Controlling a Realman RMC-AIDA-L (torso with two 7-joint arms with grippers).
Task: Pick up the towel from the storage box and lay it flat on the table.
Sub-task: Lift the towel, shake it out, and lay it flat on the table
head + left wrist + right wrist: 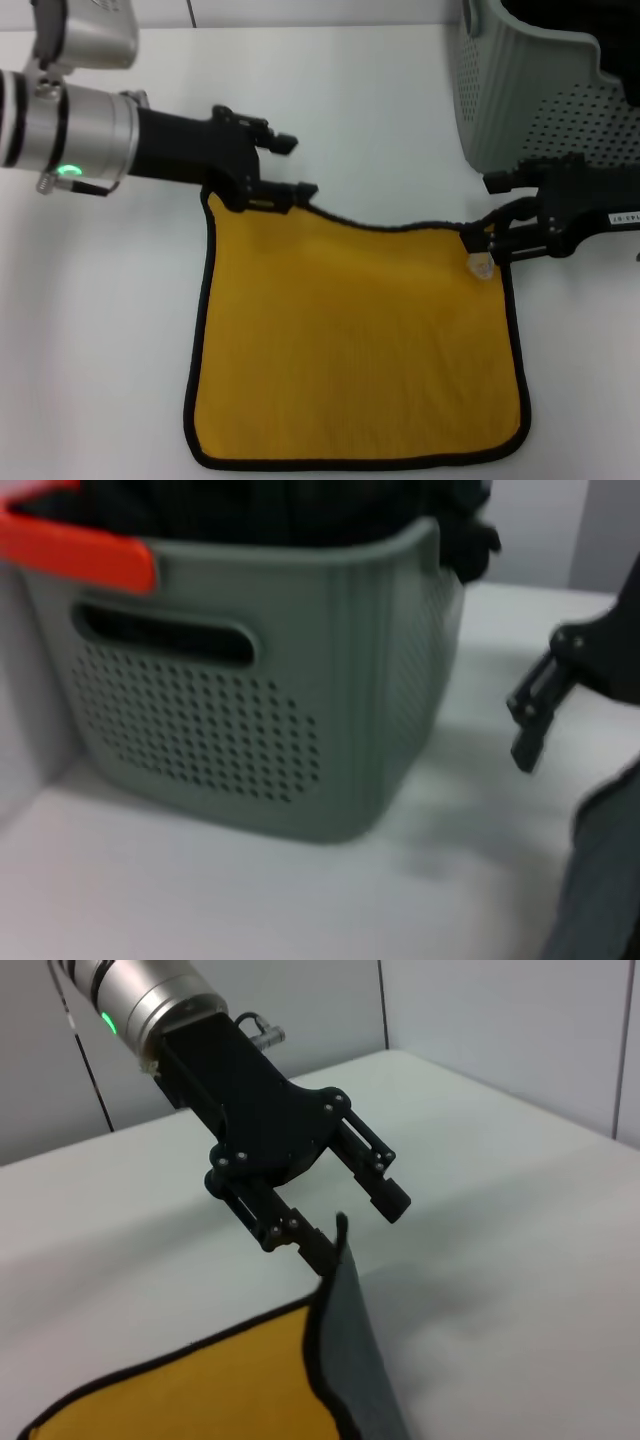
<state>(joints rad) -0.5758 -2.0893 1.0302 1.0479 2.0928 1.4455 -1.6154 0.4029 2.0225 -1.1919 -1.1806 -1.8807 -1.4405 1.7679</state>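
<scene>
Already the towel (pixel 355 340) lies yellow side up on the table (pixel 90 350), out of the box (pixel 530 90) behind our right gripper (pixel 487 215). Our left gripper (pixel 295 165) stands open, its lower finger beside a lifted corner; the right looks spread at the other corner. Soft, light cloth: we hold no corners.

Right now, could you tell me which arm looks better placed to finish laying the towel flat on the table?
Probably the left. The left gripper is open at the towel's far corner, where the teal-grey underside stands lifted off the table. The right gripper sits at the other far corner, near the white tag.
</scene>
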